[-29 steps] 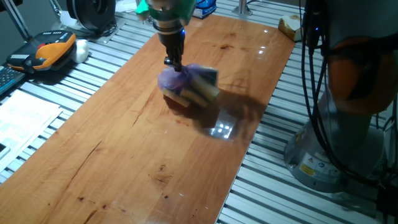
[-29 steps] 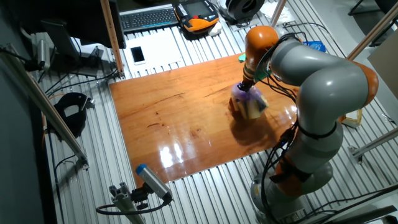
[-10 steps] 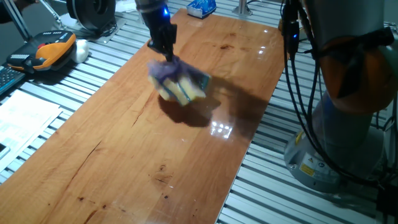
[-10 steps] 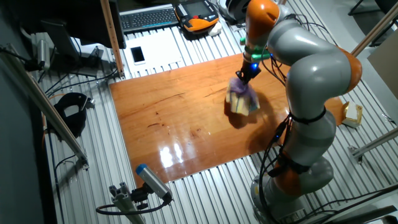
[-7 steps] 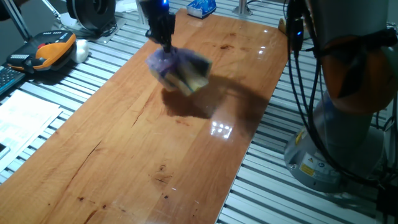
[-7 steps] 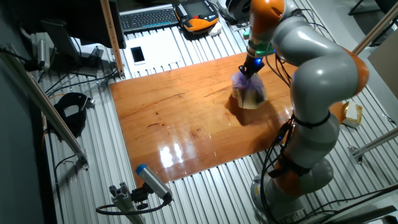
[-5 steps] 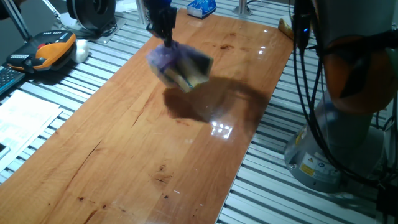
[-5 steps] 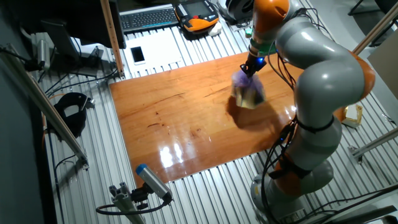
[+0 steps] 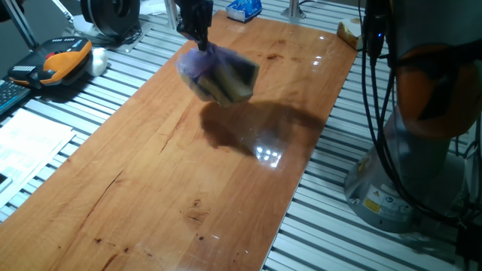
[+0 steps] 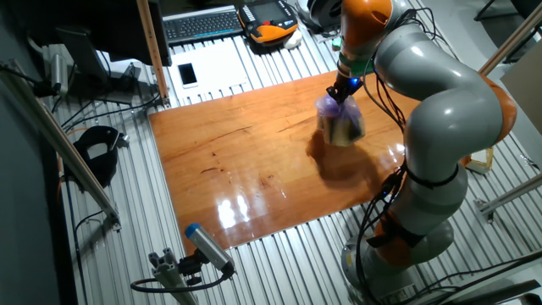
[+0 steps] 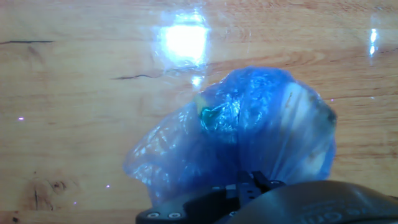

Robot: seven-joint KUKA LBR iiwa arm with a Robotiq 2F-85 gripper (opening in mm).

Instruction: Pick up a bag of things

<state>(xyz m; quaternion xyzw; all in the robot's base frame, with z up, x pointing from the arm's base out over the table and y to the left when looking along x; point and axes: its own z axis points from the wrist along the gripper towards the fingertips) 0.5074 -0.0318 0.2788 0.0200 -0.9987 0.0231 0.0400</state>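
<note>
The bag of things [image 9: 218, 75] is a crinkly lilac-purple plastic bag with a tan sponge-like block inside. It hangs in the air above the wooden table [image 9: 151, 173], with its shadow on the wood below it. My gripper [image 9: 198, 38] is shut on the bag's gathered top and holds it up. In the other fixed view the bag [image 10: 339, 124] hangs under the gripper [image 10: 342, 91]. In the hand view the bag [image 11: 242, 137] looks blue and fills the middle, right above the fingers [image 11: 249, 186] in the picture.
A blue-and-white packet [image 9: 245, 9] lies at the table's far end. A tan lump [image 9: 349, 30] sits at the far right corner. An orange-and-black handset [image 9: 56, 60] and a keyboard [image 10: 203, 24] lie off the table. The robot's base [image 9: 422, 150] stands to the right.
The bag has left the table and risen with the gripper. It has swung slightly and its shadow on the wood has spread.
</note>
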